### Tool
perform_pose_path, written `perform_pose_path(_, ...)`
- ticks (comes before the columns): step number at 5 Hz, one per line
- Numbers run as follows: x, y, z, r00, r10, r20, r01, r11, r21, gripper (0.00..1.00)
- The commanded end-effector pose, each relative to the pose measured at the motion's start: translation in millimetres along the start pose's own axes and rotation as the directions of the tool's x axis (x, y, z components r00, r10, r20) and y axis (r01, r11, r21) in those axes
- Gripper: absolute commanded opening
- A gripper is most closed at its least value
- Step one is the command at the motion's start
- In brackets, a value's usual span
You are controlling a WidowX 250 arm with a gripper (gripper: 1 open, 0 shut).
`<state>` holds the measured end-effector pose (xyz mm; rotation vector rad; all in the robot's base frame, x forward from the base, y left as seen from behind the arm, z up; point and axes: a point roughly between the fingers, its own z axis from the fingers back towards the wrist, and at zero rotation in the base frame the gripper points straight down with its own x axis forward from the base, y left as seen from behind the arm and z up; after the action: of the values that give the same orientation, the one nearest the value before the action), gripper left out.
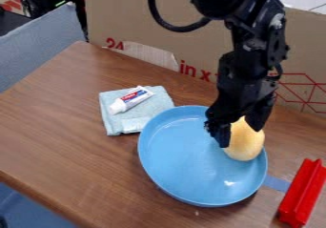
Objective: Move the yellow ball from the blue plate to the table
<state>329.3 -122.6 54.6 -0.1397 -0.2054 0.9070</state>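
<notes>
The yellow ball (249,144) lies inside the blue plate (178,160), near its right rim. The plate rests on the brown wooden table (51,113). My black gripper (234,129) comes down from above and stands open over the ball's upper left side. One dark finger (215,129) hangs just left of the ball. The other finger shows over the top of the ball, but I cannot tell whether either one touches the ball. The ball still sits on the plate.
A pale blue-green folded cloth (128,113) with a small white tube (137,99) on it lies left of the plate. A red block (303,192) sits at the right edge. A cardboard box (152,27) printed in red stands along the back.
</notes>
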Motion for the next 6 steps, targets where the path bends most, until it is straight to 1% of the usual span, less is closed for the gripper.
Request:
perform_pose_path(1,11.8,-15.6,16.7,0.999,0.016,0.038,-0.014,0.999,-0.051,1.00)
perform_pose_path(2,12.0,-25.9,5.2,0.999,0.015,0.050,-0.014,1.000,-0.011,1.00)
perform_pose_path(3,9.6,-18.1,-4.9,0.998,0.015,0.067,-0.015,1.000,0.003,1.00)
perform_pose_path(4,19.4,-16.5,-0.5,0.996,0.005,0.090,-0.008,1.000,0.029,1.00)
perform_pose_path(5,14.5,-6.2,7.6,0.995,-0.008,0.097,0.004,0.999,0.045,1.00)
perform_pose_path(6,17.9,-3.2,-7.5,0.997,-0.003,0.082,-0.002,0.998,0.067,1.00)
